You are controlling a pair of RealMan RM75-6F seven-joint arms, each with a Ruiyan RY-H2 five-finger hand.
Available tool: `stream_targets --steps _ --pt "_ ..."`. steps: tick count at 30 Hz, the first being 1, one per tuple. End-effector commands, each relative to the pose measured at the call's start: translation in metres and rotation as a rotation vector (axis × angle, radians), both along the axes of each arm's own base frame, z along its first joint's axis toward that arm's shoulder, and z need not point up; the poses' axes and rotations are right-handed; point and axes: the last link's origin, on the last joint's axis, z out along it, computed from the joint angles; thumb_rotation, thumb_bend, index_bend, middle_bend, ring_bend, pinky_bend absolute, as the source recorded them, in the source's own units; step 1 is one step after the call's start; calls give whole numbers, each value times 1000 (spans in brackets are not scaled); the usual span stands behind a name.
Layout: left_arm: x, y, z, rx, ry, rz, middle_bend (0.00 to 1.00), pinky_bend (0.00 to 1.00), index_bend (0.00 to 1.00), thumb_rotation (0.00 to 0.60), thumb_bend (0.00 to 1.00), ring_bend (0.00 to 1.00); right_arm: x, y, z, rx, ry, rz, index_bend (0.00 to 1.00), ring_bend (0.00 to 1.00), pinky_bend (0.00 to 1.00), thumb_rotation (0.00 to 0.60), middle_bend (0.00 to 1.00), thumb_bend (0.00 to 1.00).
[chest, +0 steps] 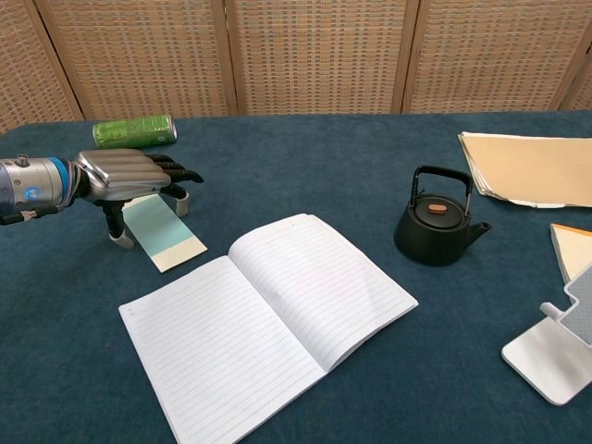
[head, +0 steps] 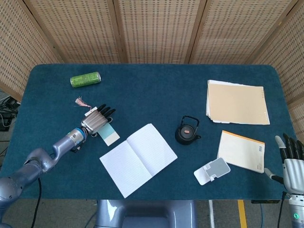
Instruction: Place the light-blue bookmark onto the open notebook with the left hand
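Chest view shows the left hand (chest: 129, 174) palm down over the far end of the light-blue bookmark (chest: 165, 231), fingers stretched forward, thumb tip on the table beside it; I cannot tell if it grips. The bookmark lies flat just left of the open notebook (chest: 264, 319). The right hand (head: 290, 159), well right of the notebook, is spread.

Bare cloth between bookmark (chest: 165, 232) and notebook (chest: 268, 314).
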Motion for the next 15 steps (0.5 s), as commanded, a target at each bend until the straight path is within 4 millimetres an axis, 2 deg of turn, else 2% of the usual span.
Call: stream_targets --steps 1,5,10,15 --pt "-1 0 1 1 0 1 0 0 566 600 198 0 0 0 0 2 0 0 48 0 0 600 0 108" --pt "-1 -1 1 1 -2 1 0 0 585 600 289 0 1 0 -1 3 1 2 48 0 0 600 0 108" --pt "-1 -2 2 -1 -6 0 0 0 605 600 302 0 1 0 -1 5 1 5 48 0 0 600 0 108" --pt "-1 -3 2 0 -14 -2 0 0 644 600 358 0 1 0 -1 4 0 5 48 0 0 600 0 108"
